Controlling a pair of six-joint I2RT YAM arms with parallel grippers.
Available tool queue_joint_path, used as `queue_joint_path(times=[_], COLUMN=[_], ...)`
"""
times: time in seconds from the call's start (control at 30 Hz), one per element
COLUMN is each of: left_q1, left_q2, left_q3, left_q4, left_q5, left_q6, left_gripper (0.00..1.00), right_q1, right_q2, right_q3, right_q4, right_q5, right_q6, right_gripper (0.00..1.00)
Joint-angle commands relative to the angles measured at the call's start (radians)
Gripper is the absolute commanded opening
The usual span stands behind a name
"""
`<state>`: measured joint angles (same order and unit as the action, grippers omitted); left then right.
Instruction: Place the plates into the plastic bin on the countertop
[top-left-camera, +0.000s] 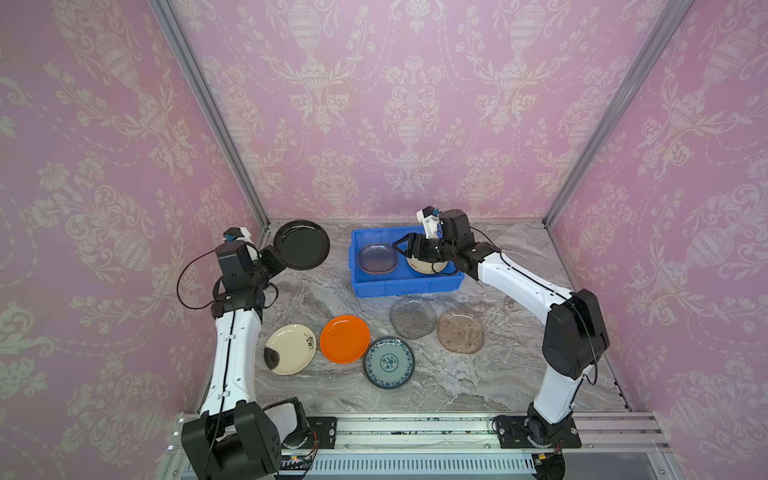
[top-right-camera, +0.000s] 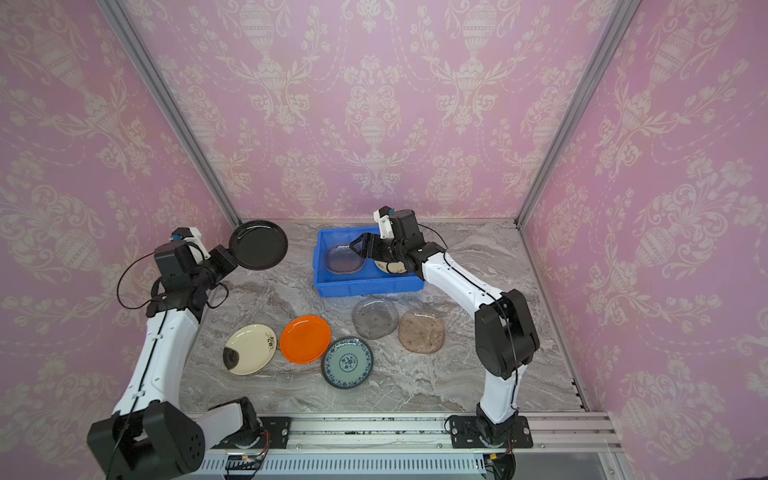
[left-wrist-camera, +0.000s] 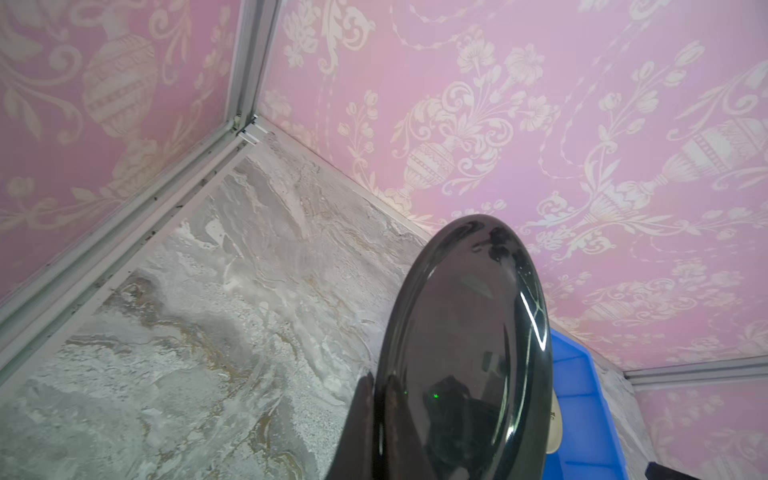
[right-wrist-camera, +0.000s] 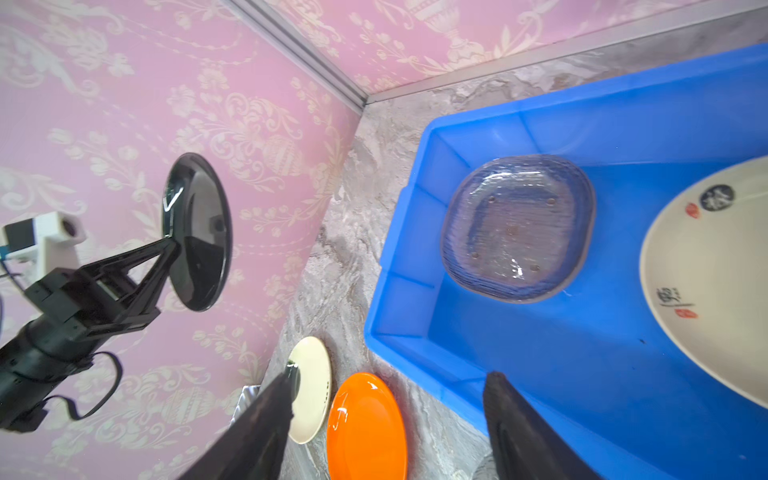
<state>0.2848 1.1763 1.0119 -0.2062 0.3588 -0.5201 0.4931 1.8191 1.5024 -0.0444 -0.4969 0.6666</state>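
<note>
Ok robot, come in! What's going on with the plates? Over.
Left gripper shut on black plate, held in the air. Right gripper open, empty, over blue bin, maybe blocking. Glass plate, cream plate inside; five on countertop.

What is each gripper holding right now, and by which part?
Left gripper: the black plate, pinched at its rim, on edge above the countertop. Right gripper: nothing, jaws open over the plastic bin.

Wallpaper (top-left-camera: 411, 104), pink with cream urn-and-flower pattern: hung on the three walls at the left, back and right edges of the table (top-left-camera: 498, 374). Aluminium posts (top-left-camera: 210, 112): set at both back corners. Aluminium rail (top-left-camera: 415, 430) and slotted duct (top-left-camera: 415, 464): laid along the front edge.
</note>
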Motion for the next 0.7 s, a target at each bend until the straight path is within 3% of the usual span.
queue_joint_path(times=[0.0, 0.07, 0.23, 0.6, 0.67], left_q1=[-0.105, -0.170, -0.274, -0.401, -0.407], left_q2=[0.067, 0.099, 0.183, 0.313, 0.320], left_q3=[0.040, 0.046, 0.051, 0.104, 0.106], left_q4=[0.006, 0.039, 0.141, 0.244, 0.247], left_q5=[0.117, 0.115, 0.134, 0.189, 0.190], left_q6=[-0.065, -0.075, -0.128, -0.179, -0.178], left_gripper=[0.00, 0.00, 0.00, 0.00, 0.00], right_q1=[0.000, 0.000, -0.001, -0.002, -0.006], right_q2=[0.006, 0.001, -0.013, -0.008, -0.006], right_q3=[-0.040, -0.056, -0.061, -0.073, -0.073], right_q4=[0.214, 0.257, 0.157, 0.067, 0.068], right_q5=[-0.161, -0.182, -0.142, -0.081, -0.071], right_q6=[0.135, 0.160, 0.099, 0.047, 0.059], right_gripper=[0.69, 0.68, 0.66, 0.55, 0.33])
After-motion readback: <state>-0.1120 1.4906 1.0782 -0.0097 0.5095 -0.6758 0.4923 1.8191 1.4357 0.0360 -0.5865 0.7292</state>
